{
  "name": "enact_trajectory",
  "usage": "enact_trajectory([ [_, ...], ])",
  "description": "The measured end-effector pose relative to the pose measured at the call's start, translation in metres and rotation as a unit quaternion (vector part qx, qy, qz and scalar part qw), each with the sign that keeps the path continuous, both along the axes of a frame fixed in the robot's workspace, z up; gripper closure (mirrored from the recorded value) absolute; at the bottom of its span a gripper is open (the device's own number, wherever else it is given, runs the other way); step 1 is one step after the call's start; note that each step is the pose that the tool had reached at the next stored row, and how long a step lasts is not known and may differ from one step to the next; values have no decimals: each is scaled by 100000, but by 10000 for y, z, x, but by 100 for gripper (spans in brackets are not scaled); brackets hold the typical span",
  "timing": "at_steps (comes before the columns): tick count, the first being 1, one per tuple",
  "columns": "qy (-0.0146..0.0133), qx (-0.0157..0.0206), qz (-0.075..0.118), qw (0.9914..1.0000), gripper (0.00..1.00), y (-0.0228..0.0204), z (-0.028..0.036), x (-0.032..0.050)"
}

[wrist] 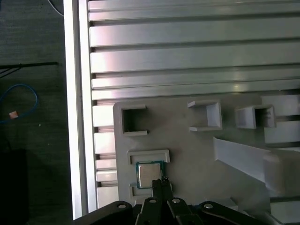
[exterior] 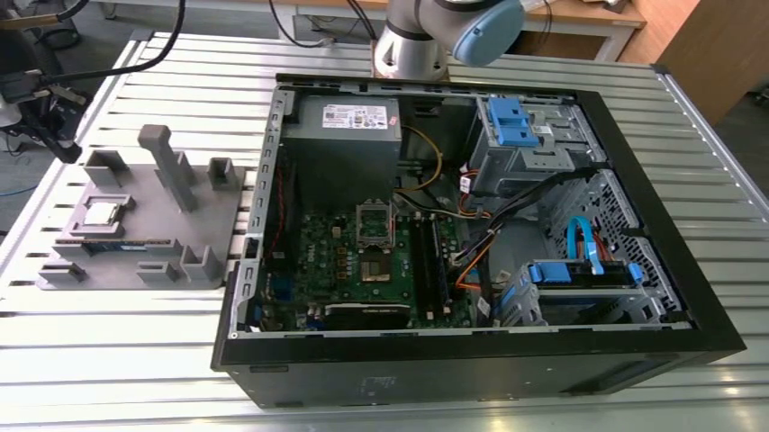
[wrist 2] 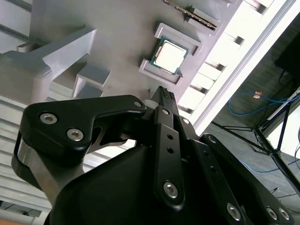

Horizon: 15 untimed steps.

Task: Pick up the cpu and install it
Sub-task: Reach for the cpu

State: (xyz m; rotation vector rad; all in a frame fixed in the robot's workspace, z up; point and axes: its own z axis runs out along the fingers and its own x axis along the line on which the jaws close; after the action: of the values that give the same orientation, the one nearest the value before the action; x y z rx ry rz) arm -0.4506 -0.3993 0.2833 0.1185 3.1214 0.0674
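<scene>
The cpu (wrist 2: 169,56), seated in the grey holder tray (wrist: 197,159) just beyond the closed, empty tool (wrist: 161,183), is judged light, rigid and fragile underneath, best gripped by opposite edges.

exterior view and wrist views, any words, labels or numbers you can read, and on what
Label on power supply: print too small to read.
Top of cpu: no marking legible in either wrist view.
Motherboard: nothing legible.
</scene>
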Motion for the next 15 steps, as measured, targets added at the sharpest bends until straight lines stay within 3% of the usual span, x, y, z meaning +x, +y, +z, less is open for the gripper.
enact_trajectory([
  [9, 116, -4, -7, 100000, 89, -20, -127, -11],
  [15, 133, -10, -5, 100000, 89, -25, -155, -18],
])
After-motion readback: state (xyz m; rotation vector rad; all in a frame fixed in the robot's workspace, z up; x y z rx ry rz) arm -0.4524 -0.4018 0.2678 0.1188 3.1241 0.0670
